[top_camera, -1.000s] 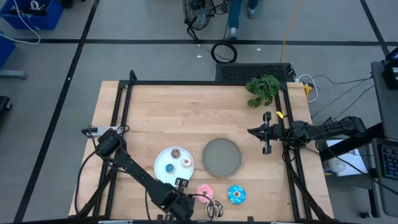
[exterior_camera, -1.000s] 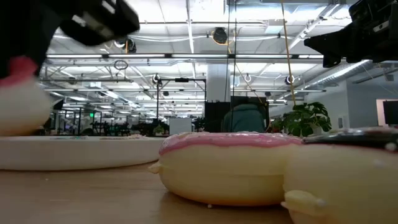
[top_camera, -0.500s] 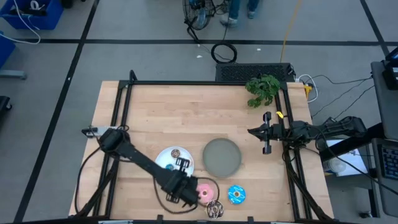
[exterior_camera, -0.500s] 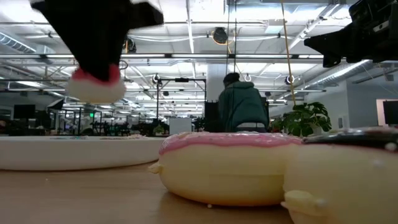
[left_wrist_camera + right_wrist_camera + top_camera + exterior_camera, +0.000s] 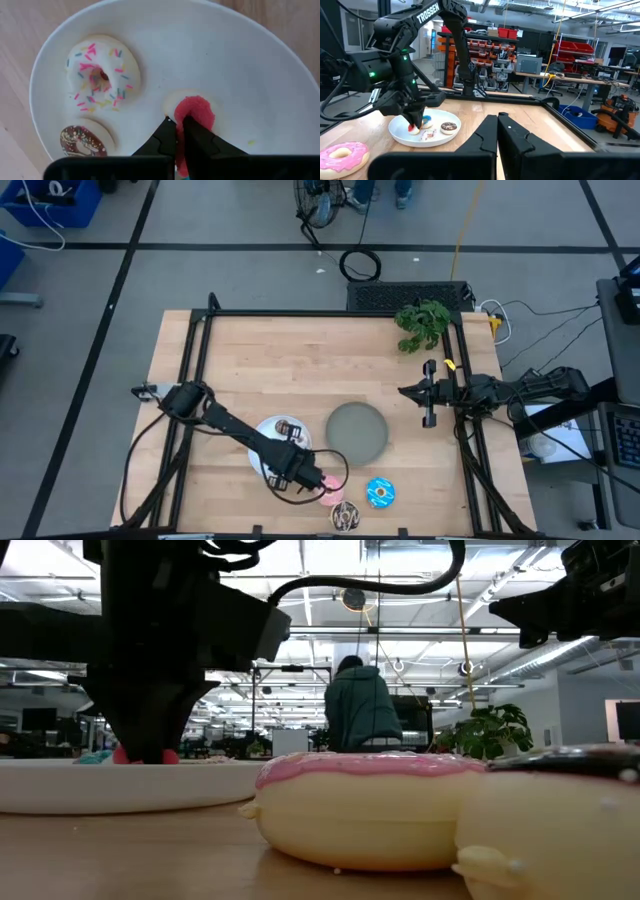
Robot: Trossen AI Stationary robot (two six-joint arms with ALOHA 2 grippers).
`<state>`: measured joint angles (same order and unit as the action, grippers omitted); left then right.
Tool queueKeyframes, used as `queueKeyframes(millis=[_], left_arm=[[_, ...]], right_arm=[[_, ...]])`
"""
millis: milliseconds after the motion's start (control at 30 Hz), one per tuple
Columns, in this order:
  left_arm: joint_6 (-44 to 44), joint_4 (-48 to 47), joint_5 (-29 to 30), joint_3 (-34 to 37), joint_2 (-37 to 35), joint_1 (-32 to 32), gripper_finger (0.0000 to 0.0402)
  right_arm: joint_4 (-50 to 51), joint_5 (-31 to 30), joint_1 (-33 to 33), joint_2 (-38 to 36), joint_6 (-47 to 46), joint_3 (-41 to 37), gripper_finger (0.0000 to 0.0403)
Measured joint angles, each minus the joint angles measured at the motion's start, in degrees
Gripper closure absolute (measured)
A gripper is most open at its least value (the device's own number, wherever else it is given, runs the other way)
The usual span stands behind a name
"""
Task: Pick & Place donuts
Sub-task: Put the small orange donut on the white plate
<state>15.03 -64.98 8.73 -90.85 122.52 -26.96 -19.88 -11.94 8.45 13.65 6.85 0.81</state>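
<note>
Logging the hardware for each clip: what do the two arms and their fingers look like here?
Both arms are black, jointed tubes. The left arm trails a looping black cable, bears white "TROSSEN" lettering and a green light. The right arm has a yellow tag near its wrist. The fingers are dark, wedge-shaped and taper to narrow tips.

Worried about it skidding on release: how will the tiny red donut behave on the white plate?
The red donut, pinched by the left gripper, looks flat-bottomed, so it probably won't roll. It seems light and soft. The white plate looks glossy, so a nudge may slide it.
</note>
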Motion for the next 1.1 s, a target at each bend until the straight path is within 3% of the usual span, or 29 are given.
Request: queueKeyframes(millis=[133,333,633,1100], left_arm=[[0.28,0.5,0.59,-0.05,-0.02,0.02,0.0385],[-1.15,0.62,-1.17,-0.39,-0.02,-0.15,0.0362],[-2.68,4.44,0.38,-0.43,-1.48,-0.05,0.039],[0.7,5.32,-1.9,2.04,-1.4,1.71,0.0341]], right_arm=[[0.0,0.0,-0.01,-0.02,0.02,0.0,0.0403],[0.0,0.0,-0.01,-0.02,0.02,0.0,0.0403],[0.0,0.02,0.0,-0.02,0.04,0.0,0.0403],[0.0,0.02,0.01,-0.02,-0.13,0.01,0.0403]])
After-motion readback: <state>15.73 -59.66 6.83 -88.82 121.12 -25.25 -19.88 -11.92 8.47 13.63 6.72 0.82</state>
